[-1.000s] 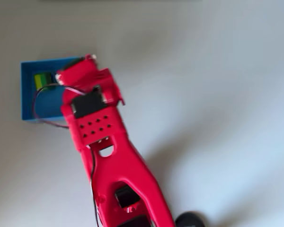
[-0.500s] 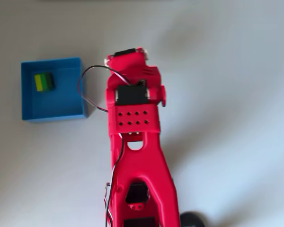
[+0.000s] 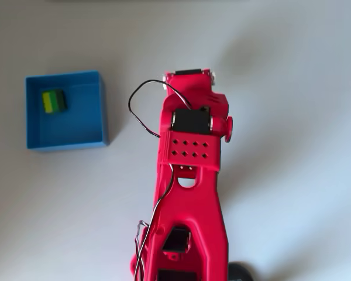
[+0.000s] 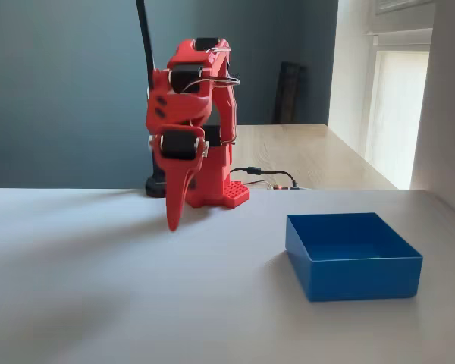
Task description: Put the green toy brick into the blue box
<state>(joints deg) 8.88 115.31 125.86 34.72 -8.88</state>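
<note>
1. The white table [image 3: 292, 193] carries everything; in the fixed view it runs back to a wooden surface [image 4: 303, 152] before a dark grey-blue wall
2. The red arm [image 3: 190, 193] reaches up the middle of the overhead view, a black cable [image 3: 141, 105] looping off its left side
3. The blue box [image 3: 103, 111] sits on the table well left of the arm in the overhead view, and to the right of it in the fixed view [image 4: 353, 277]
4. The gripper [image 4: 174, 216] hangs pointing down above the table, apart from the box, its fingers together and holding nothing
5. The green toy brick [image 3: 54, 100] lies inside the box, near its upper left corner in the overhead view
</note>
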